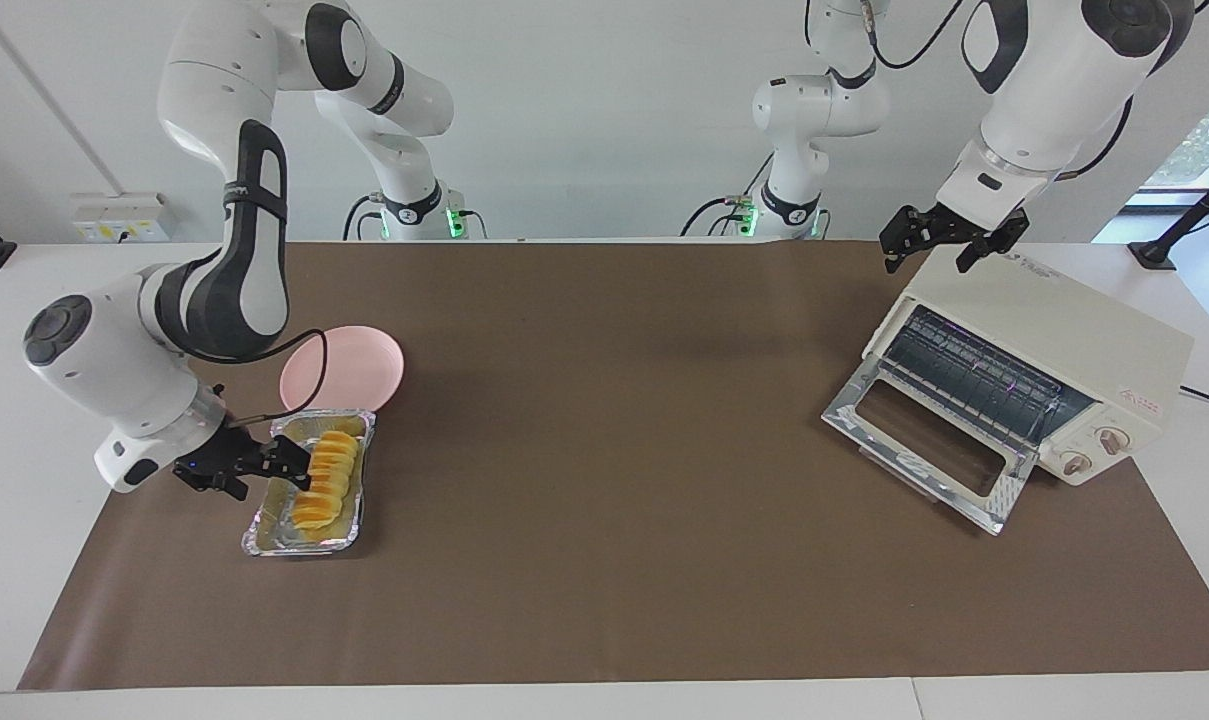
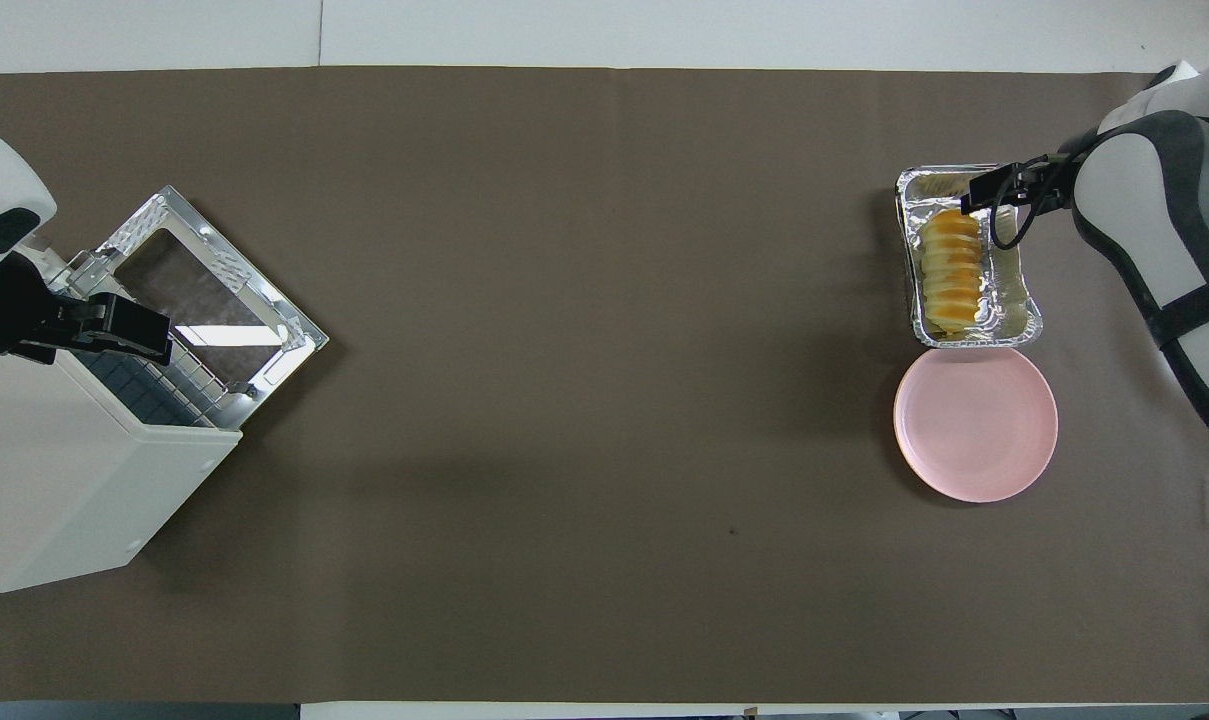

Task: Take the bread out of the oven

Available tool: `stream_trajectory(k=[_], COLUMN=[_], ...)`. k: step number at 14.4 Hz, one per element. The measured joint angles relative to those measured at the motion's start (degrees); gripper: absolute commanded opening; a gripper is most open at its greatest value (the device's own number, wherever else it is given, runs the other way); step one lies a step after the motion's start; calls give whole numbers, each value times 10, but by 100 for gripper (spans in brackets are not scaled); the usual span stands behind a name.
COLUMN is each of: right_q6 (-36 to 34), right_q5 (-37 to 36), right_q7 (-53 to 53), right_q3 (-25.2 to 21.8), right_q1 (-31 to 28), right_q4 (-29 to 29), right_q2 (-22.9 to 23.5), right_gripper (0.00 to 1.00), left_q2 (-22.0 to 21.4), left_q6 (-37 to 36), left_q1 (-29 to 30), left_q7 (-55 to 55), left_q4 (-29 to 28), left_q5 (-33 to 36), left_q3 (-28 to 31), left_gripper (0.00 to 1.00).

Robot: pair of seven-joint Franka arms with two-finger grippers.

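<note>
Facing view, scanned from the right arm's end to the left arm's.

Right gripper (image 1: 254, 467): low at the side of the foil tray (image 1: 264, 535), tips over the tray's rim toward the table's short edge. Fingers look spread, nothing between them; released.

Bread (image 1: 324, 480): lies lengthwise in the tray, out of the oven, near the right arm's end of the brown mat (image 1: 604, 600). Pink plate (image 1: 349, 365) touches or just clears the tray's end nearer the robots; cannot tell which.

Middle of the mat: bare.

Oven (image 1: 1054, 340): at the left arm's end, turned askew, door (image 1: 924, 455) dropped flat. Left gripper (image 1: 949, 240) hangs over the oven's open mouth, fingers apart, empty; that arm waits.

Handling, my judgement: the loaf looks light and soft, its ridged segments likely to crush or part under a hard pinch. Best taken across the narrow middle, gently. The thin foil tray would buckle if gripped by its rim.

View differences: the overhead view shows the rack (image 2: 164, 385) inside the oven mouth and the bread (image 2: 949, 270) sitting toward one long wall of the tray (image 2: 1014, 325). The facing view alone shows gripper height, the oven's two knobs (image 1: 1094, 452), and both arm bases.
</note>
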Motion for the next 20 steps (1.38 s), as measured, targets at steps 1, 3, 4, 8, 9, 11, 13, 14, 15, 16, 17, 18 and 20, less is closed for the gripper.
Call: stream_trajectory(k=[1, 3, 4, 8, 9, 11, 13, 14, 15, 16, 17, 18, 20], right_q6=[6, 39, 62, 93, 93, 98, 118, 127, 133, 137, 138, 138, 137], right_q5=[-1, -3, -3, -3, -3, -3, -3, -3, -3, -4, -4, -5, -5], right_q7=[15, 32, 33, 33, 33, 33, 33, 33, 33, 31, 26, 19, -1], right_q3=[0, 0, 0, -3, -3, -3, -3, -3, -3, -4, -4, -4, -4], right_q1=[11, 25, 27, 25, 25, 25, 25, 25, 25, 25, 25, 25, 25], right_q4=[-3, -19, -33, -75, -79, -93, -114, -125, -135, -139, -141, -142, -141], right_q2=[0, 1, 1, -2, -5, -11, -17, -20, -22, -23, -24, -27, -33], right_gripper=[100, 100, 100, 100, 100, 95, 77, 62, 43, 21, 3, 0, 0], left_q2=[0, 0, 0, 0, 0, 0, 0, 0, 0, 0, 0, 0, 0], left_q6=[0, 0, 0, 0, 0, 0, 0, 0, 0, 0, 0, 0, 3], left_q1=[0, 0, 0, 0, 0, 0, 0, 0, 0, 0, 0, 0, 0], left_q7=[0, 0, 0, 0, 0, 0, 0, 0, 0, 0, 0, 0, 0], left_q4=[0, 0, 0, 0, 0, 0, 0, 0, 0, 0, 0, 0, 0], left_q5=[0, 0, 0, 0, 0, 0, 0, 0, 0, 0, 0, 0, 0], left_q3=[0, 0, 0, 0, 0, 0, 0, 0, 0, 0, 0, 0, 0], left_gripper=[100, 100, 100, 100, 100, 100, 100, 100, 100, 100, 100, 100, 100])
